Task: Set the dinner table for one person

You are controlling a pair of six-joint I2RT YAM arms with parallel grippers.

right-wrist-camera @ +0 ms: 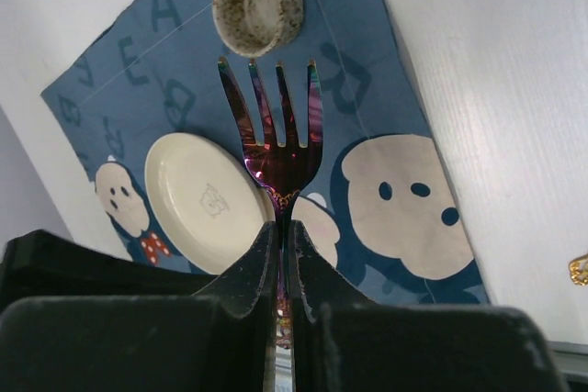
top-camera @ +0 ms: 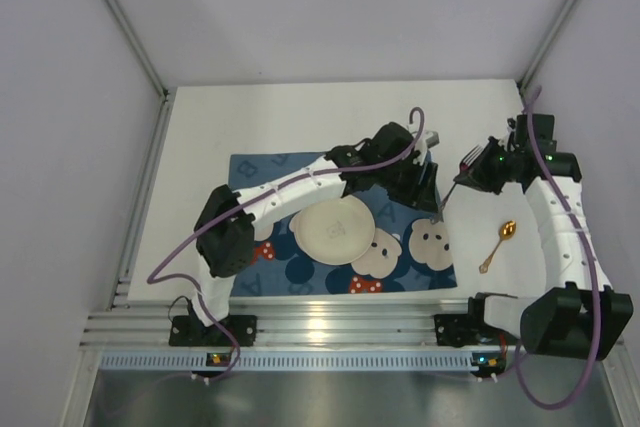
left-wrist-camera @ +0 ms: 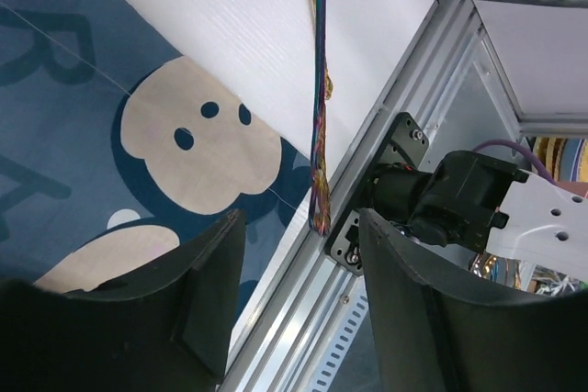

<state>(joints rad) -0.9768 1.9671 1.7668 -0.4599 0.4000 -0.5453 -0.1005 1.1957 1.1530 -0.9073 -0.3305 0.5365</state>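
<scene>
The white dinner table [top-camera: 300,117] carries a blue placemat [top-camera: 265,172] printed with mouse faces. A cream plate [top-camera: 338,229] lies on the mat and also shows in the right wrist view [right-wrist-camera: 202,199]. A small speckled cup [right-wrist-camera: 257,6] stands on the mat's far part; my left arm hides it from above. My right gripper [right-wrist-camera: 286,231] is shut on an iridescent purple fork [right-wrist-camera: 276,149], tines pointing away, held in the air by the mat's right edge [top-camera: 453,190]. My left gripper [left-wrist-camera: 301,254] is open and empty above the mat's right side [top-camera: 428,192].
A gold spoon [top-camera: 498,244] lies on the bare table right of the mat; its tip shows in the right wrist view [right-wrist-camera: 579,268]. The aluminium rail [top-camera: 330,327] runs along the near edge. Grey walls enclose the table on three sides.
</scene>
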